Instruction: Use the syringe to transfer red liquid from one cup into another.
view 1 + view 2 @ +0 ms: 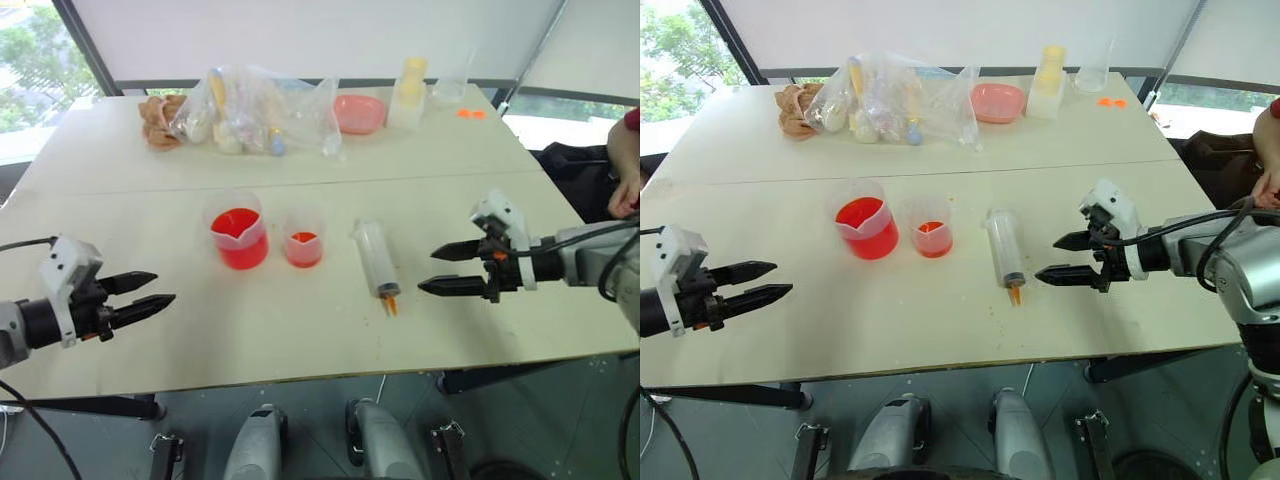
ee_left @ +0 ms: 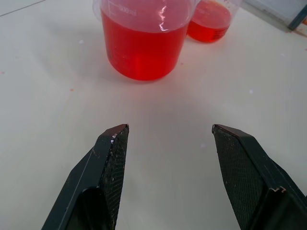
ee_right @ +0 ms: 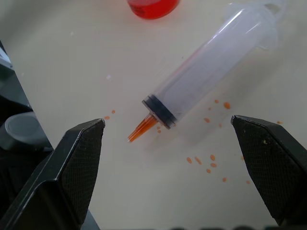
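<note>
The syringe (image 1: 377, 262) lies flat on the table, empty, with its orange tip (image 3: 141, 129) pointing toward the front edge. My right gripper (image 1: 426, 270) hovers just right of that tip, open, with nothing between its fingers. Left of the syringe stands the smaller spouted cup (image 1: 303, 245) holding some red liquid (image 2: 210, 21). Beside it is the wider beaker (image 1: 238, 235), about half full of red liquid (image 2: 144, 50). My left gripper (image 1: 165, 287) is open over bare table to the left of and nearer than the beaker, pointing toward it.
Orange droplets (image 3: 211, 163) spot the table around the syringe tip. At the far side lie a clear bag of items (image 1: 255, 110), a pink bowl (image 1: 358, 112), a pale bottle (image 1: 408, 90) and a clear cup (image 1: 450, 90). A person's hand (image 1: 625, 190) shows at the right edge.
</note>
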Robot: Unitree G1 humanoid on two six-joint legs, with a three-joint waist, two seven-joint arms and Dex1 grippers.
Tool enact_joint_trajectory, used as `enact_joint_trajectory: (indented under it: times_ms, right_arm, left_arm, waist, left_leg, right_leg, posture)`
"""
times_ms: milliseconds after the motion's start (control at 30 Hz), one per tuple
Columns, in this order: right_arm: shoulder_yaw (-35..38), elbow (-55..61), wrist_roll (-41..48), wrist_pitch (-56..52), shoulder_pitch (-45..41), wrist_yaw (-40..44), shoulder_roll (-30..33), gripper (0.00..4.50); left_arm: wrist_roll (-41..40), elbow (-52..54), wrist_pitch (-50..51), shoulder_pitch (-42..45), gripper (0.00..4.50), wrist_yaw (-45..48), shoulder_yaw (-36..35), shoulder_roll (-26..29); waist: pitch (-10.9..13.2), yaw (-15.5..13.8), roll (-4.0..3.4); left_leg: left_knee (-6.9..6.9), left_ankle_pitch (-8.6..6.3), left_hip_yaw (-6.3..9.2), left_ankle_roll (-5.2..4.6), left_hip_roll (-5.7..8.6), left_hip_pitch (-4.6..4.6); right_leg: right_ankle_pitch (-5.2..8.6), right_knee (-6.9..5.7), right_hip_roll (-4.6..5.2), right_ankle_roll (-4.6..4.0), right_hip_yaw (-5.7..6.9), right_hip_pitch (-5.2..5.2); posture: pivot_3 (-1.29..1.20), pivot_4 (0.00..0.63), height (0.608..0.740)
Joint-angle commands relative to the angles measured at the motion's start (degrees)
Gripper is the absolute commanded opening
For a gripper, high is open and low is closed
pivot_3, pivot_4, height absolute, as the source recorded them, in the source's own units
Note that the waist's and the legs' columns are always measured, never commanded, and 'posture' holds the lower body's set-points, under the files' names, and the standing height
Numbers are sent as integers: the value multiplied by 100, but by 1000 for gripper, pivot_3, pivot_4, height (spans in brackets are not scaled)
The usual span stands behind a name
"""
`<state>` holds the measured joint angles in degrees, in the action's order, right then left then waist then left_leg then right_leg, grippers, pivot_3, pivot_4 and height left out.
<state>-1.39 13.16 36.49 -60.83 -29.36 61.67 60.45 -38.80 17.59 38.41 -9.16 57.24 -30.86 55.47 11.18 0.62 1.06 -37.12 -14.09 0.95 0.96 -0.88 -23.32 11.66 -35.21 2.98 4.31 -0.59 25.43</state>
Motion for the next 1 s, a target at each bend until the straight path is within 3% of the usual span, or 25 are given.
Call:
enact_joint_trajectory:
  times_ms: [33,600,767,1000]
  right_arm:
    - [118,58,-6,53,-20,-16,24,4418]
    - [-195,-293,-387,-125,-282,-186,8,4418]
    - [-481,-1434,-258,-2055,-1763,-812,-976,4418]
    - [-922,-3376,-670,-2713,-3340,-1240,-2036,4418]
  left_arm:
    - [-32,174,-52,17,2918,-45,-219,-18]
    - [19,280,-51,362,2918,-165,207,9]
    - [-221,329,95,724,2918,6,359,81]
    - [-363,757,161,1146,2918,-151,544,48]
  waist:
    - [0,5,1]
    - [0,12,1]
    - [0,81,4]
    - [0,19,3]
  left_leg:
    - [-1,0,0,0,0,0]
    - [-1,0,-4,0,0,1]
    - [-2,0,-15,0,-5,7]
    - [2,0,-19,-1,-8,0]
  right_leg:
    - [0,0,0,0,0,0]
    - [-1,-1,-3,0,-5,0]
    - [-9,-3,-13,-11,-18,4]
    - [-11,-10,-20,-11,-27,15]
  posture:
    - [0,150,740]
    - [0,150,740]
    - [0,150,740]
    - [0,150,740]
